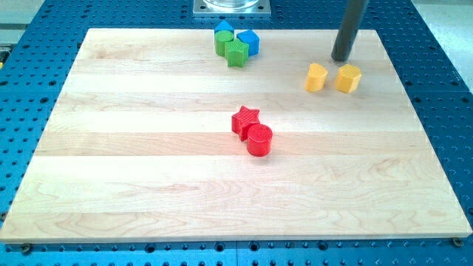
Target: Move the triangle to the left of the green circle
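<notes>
A blue triangle (pixel 224 29) sits at the view's top centre, touching a green circle (pixel 220 44) just below it. A green star-like block (pixel 237 53) and a blue cube (pixel 249 41) press against them in one tight cluster. My tip (pixel 341 58) rests on the board at the view's upper right, far to the right of that cluster. It stands just behind two yellow blocks and touches neither.
The two yellow blocks (pixel 316 76) (pixel 348 77) lie side by side just in front of my tip. A red star (pixel 244 120) and a red circle (pixel 259 139) touch each other near the board's centre. A metal mount (pixel 231 7) sits beyond the wooden board's top edge (pixel 148 31).
</notes>
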